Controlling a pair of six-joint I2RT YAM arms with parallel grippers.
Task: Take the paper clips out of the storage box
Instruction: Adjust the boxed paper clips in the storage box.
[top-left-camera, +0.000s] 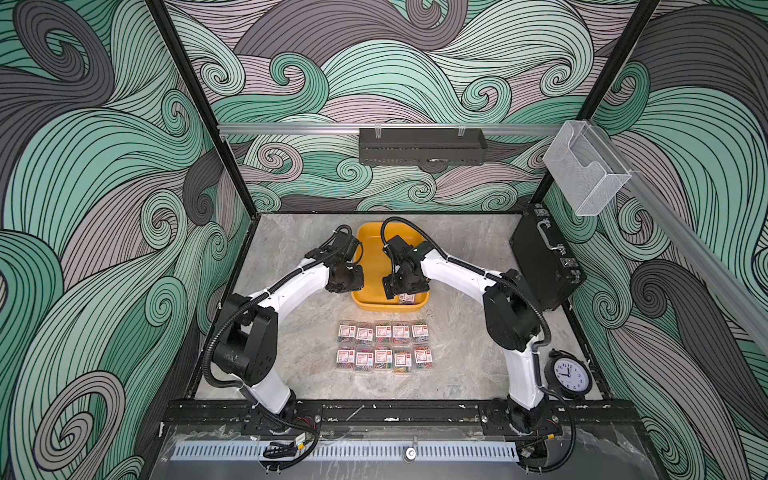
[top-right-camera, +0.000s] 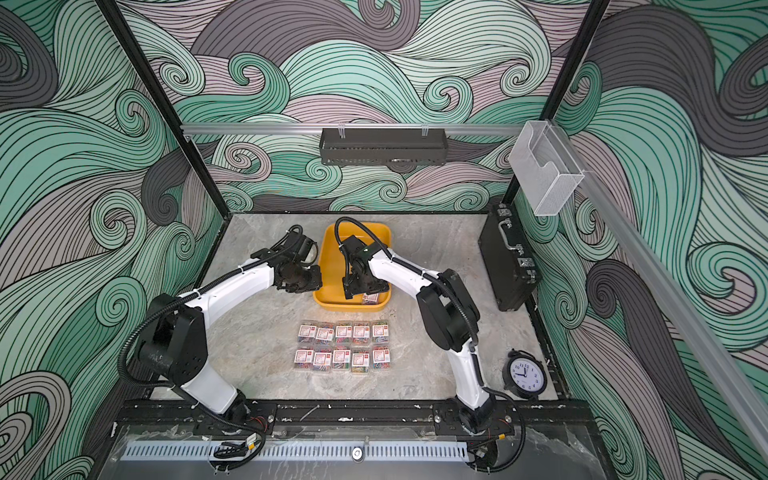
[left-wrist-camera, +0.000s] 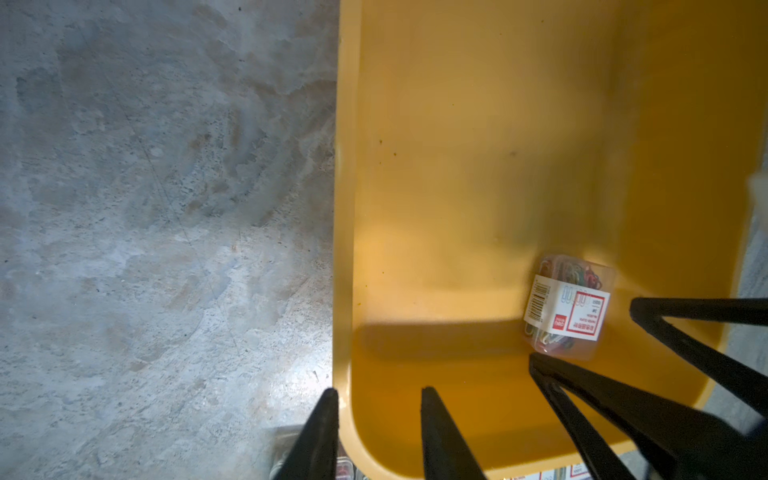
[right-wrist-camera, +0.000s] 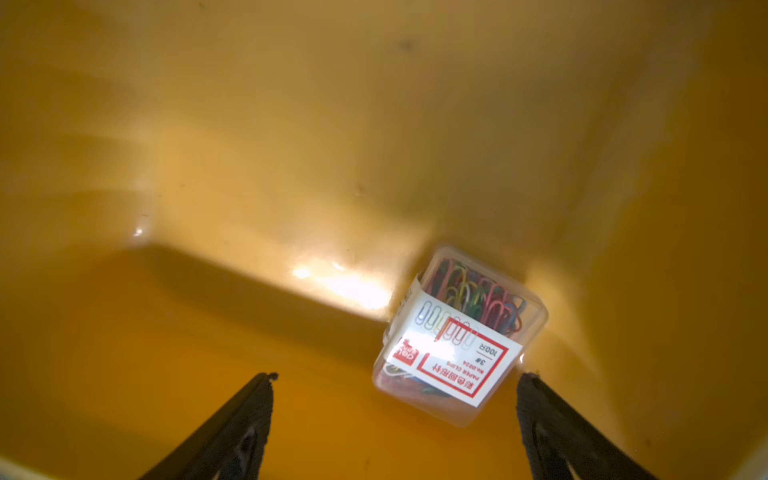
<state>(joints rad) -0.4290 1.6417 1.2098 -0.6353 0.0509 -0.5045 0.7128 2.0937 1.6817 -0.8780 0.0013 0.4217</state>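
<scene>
Marbled table (top-left-camera: 457, 257) — storage box (top-left-camera: 388, 306), ten clip boxes (top-left-camera: 383, 332), briefcase (top-left-camera: 536, 257), clock (top-left-camera: 568, 373).

Clip box (right-wrist-camera: 459, 332) in yellow tray (right-wrist-camera: 249, 124) corner

- storage box (top-left-camera: 390, 308): yellow-orange.
- paper clips (right-wrist-camera: 457, 332): multicoloured, white-and-red label.
- walls (top-left-camera: 104, 166): green, grey and mauve swirls, black lines.
- table (top-left-camera: 457, 361): mottled grey.
- clock (top-left-camera: 568, 372): seemingly black rim, white face.

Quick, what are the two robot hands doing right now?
Left gripper: open, jaws astride the rim of the yellow plastic tray.
Right gripper: open, holding nothing.
</scene>
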